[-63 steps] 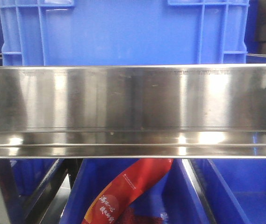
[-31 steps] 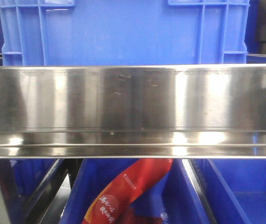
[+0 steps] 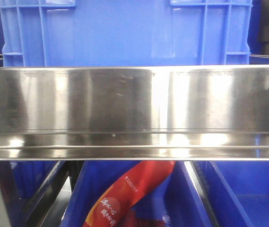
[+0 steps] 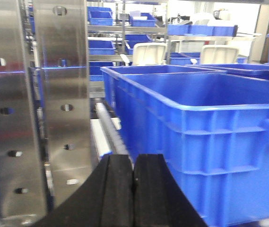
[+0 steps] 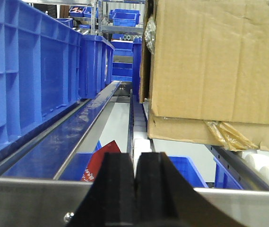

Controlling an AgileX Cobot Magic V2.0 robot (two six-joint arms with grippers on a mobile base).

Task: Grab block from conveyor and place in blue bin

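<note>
Fingers (image 5: 120, 179) closed; cardboard box (image 5: 214, 61) right, blue bin (image 4: 195, 127) left.

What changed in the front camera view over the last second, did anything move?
Only the bright reflections on the steel rail drifted a little: the central glare band sits further left than before. The blue bin above it and the red packet below stayed put. No block or gripper appears in that view, and nothing was grasped or released.

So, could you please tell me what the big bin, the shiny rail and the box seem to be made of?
Blue bin: likely moulded plastic, with a smooth, slightly glossy wall, ribs and a rolled rim. Rail: apparently brushed stainless steel, with streaky mirror-like reflections. Box: brown corrugated cardboard, matte and creased.
</note>
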